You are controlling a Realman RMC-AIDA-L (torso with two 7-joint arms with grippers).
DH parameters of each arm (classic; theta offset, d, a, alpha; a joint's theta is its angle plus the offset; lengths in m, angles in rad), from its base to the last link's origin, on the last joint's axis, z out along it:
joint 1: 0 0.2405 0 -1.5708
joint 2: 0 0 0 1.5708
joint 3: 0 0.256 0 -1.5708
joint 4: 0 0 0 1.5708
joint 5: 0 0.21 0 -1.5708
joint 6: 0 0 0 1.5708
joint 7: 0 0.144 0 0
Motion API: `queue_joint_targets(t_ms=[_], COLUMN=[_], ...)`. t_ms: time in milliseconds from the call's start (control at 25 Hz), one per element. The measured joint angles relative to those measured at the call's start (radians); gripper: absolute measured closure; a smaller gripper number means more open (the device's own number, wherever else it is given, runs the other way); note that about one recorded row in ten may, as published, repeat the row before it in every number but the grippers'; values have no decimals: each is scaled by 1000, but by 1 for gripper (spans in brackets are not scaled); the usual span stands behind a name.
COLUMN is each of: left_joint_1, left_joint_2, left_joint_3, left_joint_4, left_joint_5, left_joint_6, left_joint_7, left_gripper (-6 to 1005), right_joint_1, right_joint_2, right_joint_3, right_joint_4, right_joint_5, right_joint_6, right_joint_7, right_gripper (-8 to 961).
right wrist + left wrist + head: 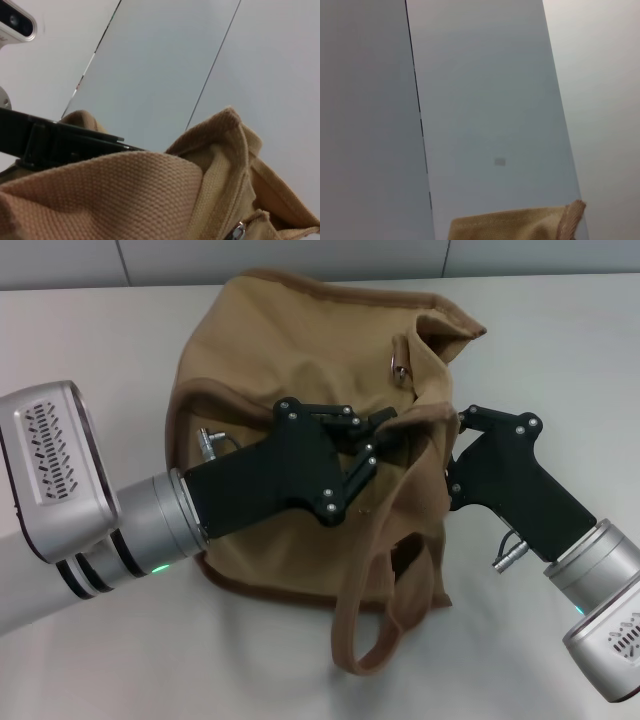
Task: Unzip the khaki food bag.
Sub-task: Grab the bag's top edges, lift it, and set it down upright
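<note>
soft even overhead light, faint shadows under the khaki food bag [300, 370], slight blur throughout

A corner of the khaki food bag [520, 226] — tan canvas with a frayed darker trim edge — against grey wall panels [485, 100].
</note>
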Motion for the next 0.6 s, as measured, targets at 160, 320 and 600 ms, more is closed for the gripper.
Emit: queue_joint_targets(t_ms=[160,320,600], left_joint_1=[4,7,22], left_joint_2=[0,0,0], left_joint_3=[4,12,27], left_joint_4=[1,1,11], left_joint_5=[-15,-38,-150], left_joint_6=[6,14,26], left_joint_7=[3,6,-2], left_gripper=[929,929,928], right_joint_1=[1,2,0], right_joint_2=[0,0,0], right_joint_3=[-1,-1,-3], right_joint_4=[-2,-4,-8], right_joint_5=[-2,-2,-3], right_joint_6=[1,10,26], right_joint_7=[0,-1,-1], right_gripper=[888,948,940])
